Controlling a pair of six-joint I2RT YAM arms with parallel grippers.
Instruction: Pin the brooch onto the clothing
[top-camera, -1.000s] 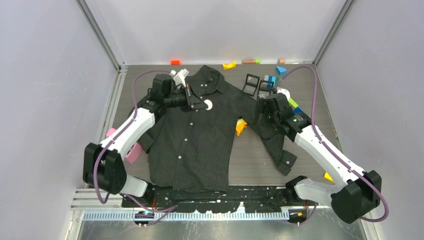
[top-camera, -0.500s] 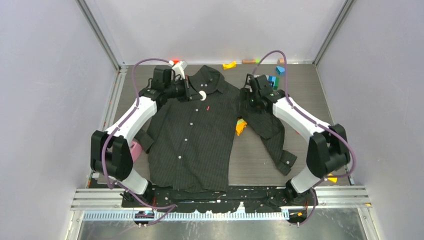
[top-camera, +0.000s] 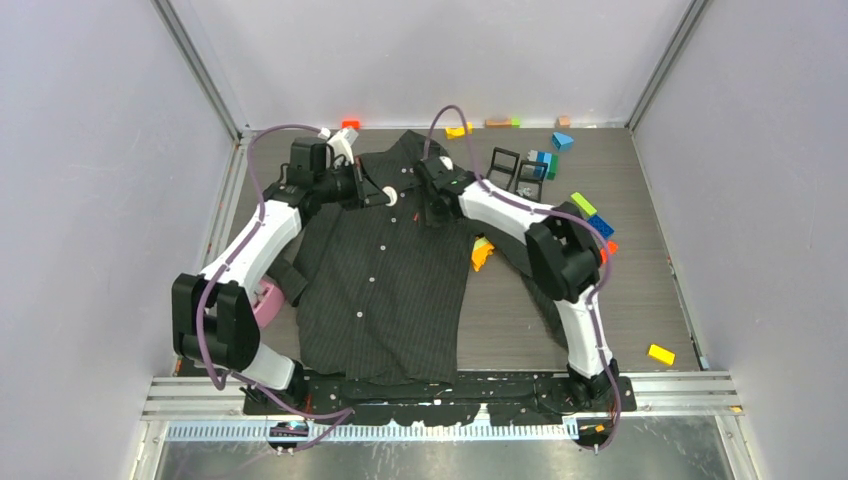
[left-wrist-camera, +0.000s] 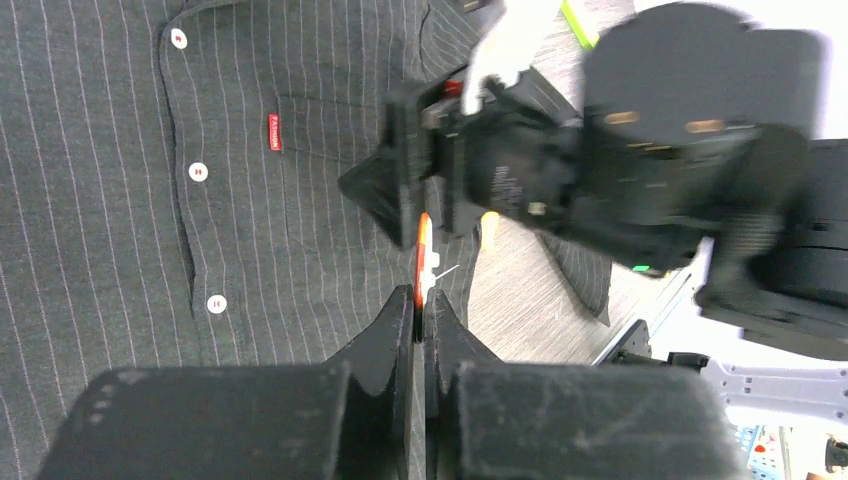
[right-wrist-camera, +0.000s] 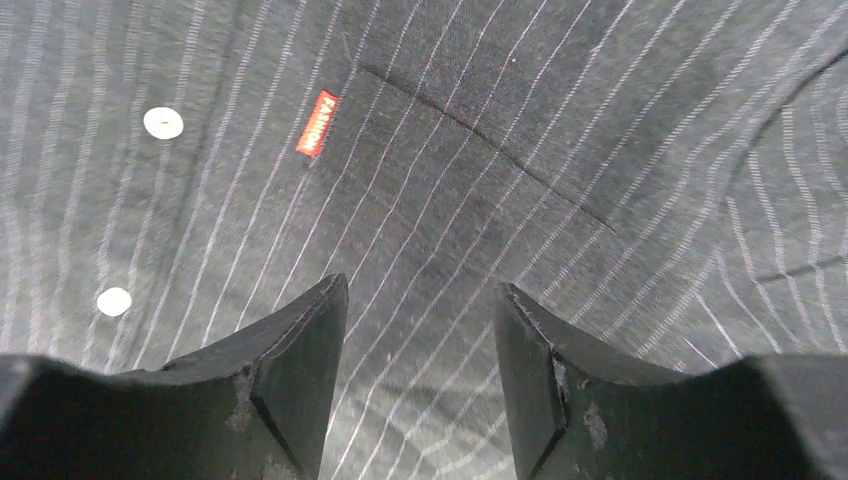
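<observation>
The shirt (top-camera: 385, 280) is lying flat and face-up on the grey wood-grain table (top-camera: 640, 280), collar at the far end. It is dark charcoal cloth, softly creased, with fine pale pinstripes. The right wrist view is showing the weave up close, with round white buttons (right-wrist-camera: 163, 122) and a small red woven tag (right-wrist-camera: 316, 123) beside a pocket seam, detail that the overhead camera is reducing to specks.

The left gripper (left-wrist-camera: 420, 305) is pinching the brooch (left-wrist-camera: 424, 262) with its jaws closed tight. From the wrist the brooch is appearing edge-on as a thin orange-and-white sliver, while from above it is reading as a small white disc over the chest. The left arm is reaching far forward, its wrist turned inward toward the placket.

The right gripper (right-wrist-camera: 420, 290) is hanging close over the chest fabric near the tag, jaws partly apart and gripping nothing – whether the tips are touching cloth is unclear. The right arm is folding sharply at the elbow, forearm angling across the sleeve. The overhead view is showing the coloured blocks (top-camera: 660, 354) scattered on the right.
</observation>
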